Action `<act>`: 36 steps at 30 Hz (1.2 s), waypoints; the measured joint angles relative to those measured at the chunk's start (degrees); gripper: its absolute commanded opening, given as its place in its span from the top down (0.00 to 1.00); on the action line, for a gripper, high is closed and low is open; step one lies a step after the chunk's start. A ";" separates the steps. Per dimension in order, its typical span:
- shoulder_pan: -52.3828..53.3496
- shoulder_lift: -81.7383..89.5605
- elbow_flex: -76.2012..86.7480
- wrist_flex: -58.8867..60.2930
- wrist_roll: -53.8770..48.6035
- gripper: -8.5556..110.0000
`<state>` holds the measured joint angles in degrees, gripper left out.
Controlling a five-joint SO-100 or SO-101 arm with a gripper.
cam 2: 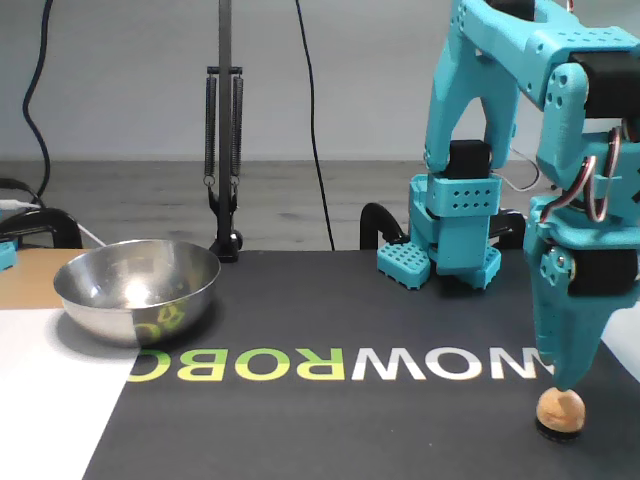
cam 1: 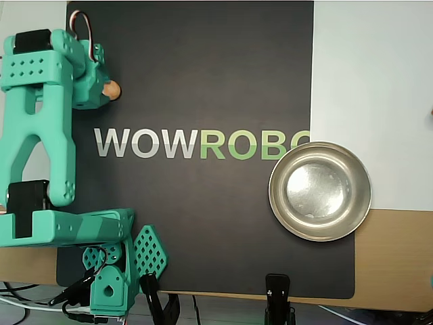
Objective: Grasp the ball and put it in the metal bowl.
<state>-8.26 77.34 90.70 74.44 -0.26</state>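
In the fixed view, the metal bowl (cam 2: pixel 137 288) sits on the left, at the edge of the black mat (cam 2: pixel 320 420). I cannot see anything inside it from the side. In the middle, big letters (cam 2: pixel 340 365) run across the mat. Behind them stands my teal base (cam 2: pixel 455 225). On the right, my gripper (cam 2: pixel 564 388) points straight down, and its tip touches the top of the ball (cam 2: pixel 560 410). The little tan ball rests on the mat near the front edge, well apart from the bowl. I cannot tell if my fingers are apart or together. From above, the ball (cam 1: pixel 113 89) peeks out beside my arm (cam 1: pixel 47 108).
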 measured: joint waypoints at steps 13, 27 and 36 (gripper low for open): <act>0.00 0.00 0.00 -1.85 0.00 0.62; 0.00 0.00 0.09 -1.58 0.00 0.61; 0.00 0.00 0.09 -1.58 0.00 0.61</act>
<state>-8.26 77.34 90.79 72.86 -0.26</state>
